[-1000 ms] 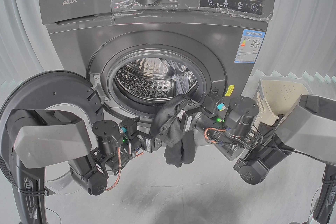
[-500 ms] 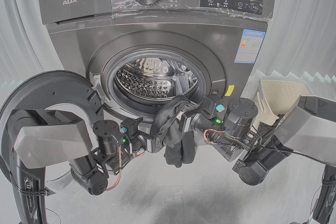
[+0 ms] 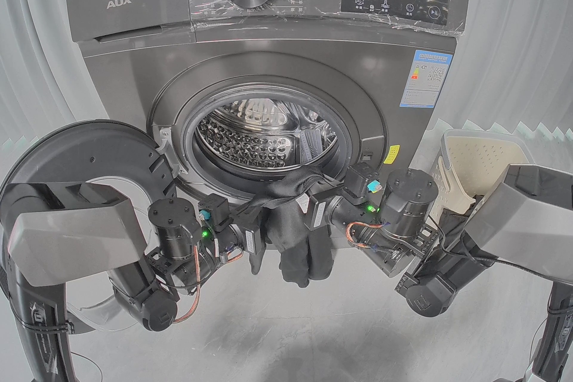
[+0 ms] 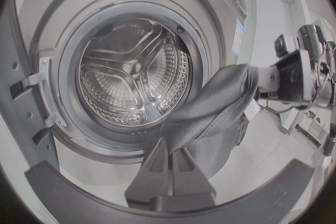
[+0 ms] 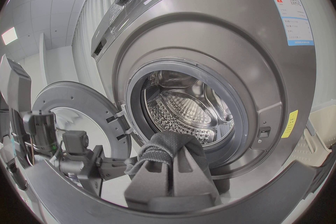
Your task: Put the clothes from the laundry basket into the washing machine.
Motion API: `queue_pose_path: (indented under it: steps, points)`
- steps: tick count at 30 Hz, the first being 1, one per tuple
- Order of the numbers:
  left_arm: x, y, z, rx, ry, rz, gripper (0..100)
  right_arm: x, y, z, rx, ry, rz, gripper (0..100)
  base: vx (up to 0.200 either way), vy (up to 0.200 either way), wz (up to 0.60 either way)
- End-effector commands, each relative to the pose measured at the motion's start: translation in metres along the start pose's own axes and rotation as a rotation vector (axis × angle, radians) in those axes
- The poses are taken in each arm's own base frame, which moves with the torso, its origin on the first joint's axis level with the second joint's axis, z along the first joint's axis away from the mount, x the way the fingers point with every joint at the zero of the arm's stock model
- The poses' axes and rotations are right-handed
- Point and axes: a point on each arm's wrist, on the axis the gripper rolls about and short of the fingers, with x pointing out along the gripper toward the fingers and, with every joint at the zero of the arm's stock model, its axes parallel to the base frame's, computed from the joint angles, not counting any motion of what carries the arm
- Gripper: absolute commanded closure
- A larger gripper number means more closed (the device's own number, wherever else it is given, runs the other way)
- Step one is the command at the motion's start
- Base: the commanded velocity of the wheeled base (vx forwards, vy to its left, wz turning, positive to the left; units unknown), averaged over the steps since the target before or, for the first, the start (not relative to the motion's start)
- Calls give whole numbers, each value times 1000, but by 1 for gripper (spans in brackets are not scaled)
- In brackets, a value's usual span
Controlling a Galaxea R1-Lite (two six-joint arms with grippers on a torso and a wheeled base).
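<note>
Head view: dark garment, limp and likely light, clenched by upper folds in jaws of left gripper and right gripper.

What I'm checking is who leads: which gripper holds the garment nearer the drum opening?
The right gripper, at the opening's lower rim; the left gripper holds the garment lower, farther out.

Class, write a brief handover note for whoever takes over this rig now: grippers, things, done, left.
Left gripper: shut on the dark grey knitted garment. Right gripper: shut on it too.
Garment hangs between them, outside the steel drum of the open grey washing machine.
Cream plastic laundry basket stands at the robot's right.
Done: garment out of basket.
Left: push it into the drum, release.
</note>
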Motion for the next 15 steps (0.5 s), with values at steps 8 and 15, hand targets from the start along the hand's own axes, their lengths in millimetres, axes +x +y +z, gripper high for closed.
queue_pose_path:
  steps: [8, 15]
  points:
    - [-13, -1, 24, -2, -51, -6, 100, 2, -1, -11, 1, 25, -2, 100, 0, 0, 0]
    - [-16, -3, 11, -4, -3, -14, 100, 2, 0, -11, 1, 25, -1, 100, 0, 0, 0]
